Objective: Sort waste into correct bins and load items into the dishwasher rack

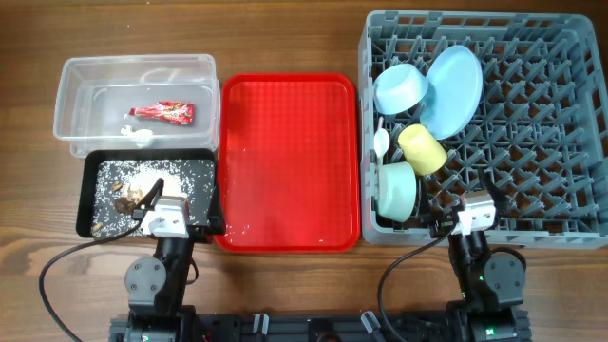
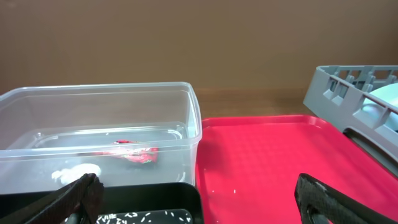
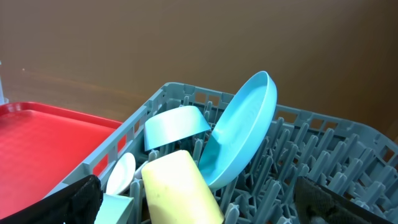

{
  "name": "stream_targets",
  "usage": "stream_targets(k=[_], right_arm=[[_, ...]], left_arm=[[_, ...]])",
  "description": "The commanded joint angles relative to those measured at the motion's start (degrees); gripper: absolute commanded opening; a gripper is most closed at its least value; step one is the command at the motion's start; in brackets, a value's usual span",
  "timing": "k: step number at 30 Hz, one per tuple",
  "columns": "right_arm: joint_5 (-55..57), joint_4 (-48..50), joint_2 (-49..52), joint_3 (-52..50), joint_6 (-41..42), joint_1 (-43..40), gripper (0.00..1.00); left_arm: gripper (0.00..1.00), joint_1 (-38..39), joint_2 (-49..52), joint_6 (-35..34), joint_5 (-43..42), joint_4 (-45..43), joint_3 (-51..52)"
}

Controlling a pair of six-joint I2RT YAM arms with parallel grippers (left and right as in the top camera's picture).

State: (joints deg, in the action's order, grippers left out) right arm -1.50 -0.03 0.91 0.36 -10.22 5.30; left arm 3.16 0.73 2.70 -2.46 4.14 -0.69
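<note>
Well, from where I stand the job looks all but finished. The grey rack (image 1: 532,28) fills the far right corner of the bench and carries the blue plate (image 1: 452,90) leaning on edge, the blue bowl (image 1: 399,88) just beside it, the mint bowl (image 1: 399,190) nearer the front edge and the yellow cup (image 1: 422,149) lying between them. The red tray (image 1: 285,142) in the middle is bare but for a few stray grains (image 1: 242,228) near its front left corner. At the far left the clear tub (image 1: 71,95) holds the red wrapper (image 1: 166,112) and a white scrap (image 1: 141,136); the black tray (image 1: 90,171) at the front left holds the rice (image 1: 180,176).

Both arms sit at the front edge. The left gripper (image 2: 199,196) and the right gripper (image 3: 199,199) have their fingers spread wide and hold nothing.

I'd guess all that remains is those grains, which would need sweeping or tipping, not pinching.

Only the overhead view shows both bins' contents together. The right wrist view shows the plate's tilt and a white spoon (image 3: 121,174) tucked by the rack wall. I can't pick out the fork in any view
</note>
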Motion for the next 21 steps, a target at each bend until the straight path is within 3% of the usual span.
stream_targets(k=[1,21], right_arm=[[-0.98,0.17,-0.11,-0.07,-0.26,-0.28,1.0],[-0.98,0.17,-0.11,-0.07,-0.26,-0.28,1.0]], left_arm=[[1.0,-2.78,-0.57,1.4,0.57,0.22,0.37],[1.0,-3.17,-0.57,1.4,0.57,0.22,0.37]])
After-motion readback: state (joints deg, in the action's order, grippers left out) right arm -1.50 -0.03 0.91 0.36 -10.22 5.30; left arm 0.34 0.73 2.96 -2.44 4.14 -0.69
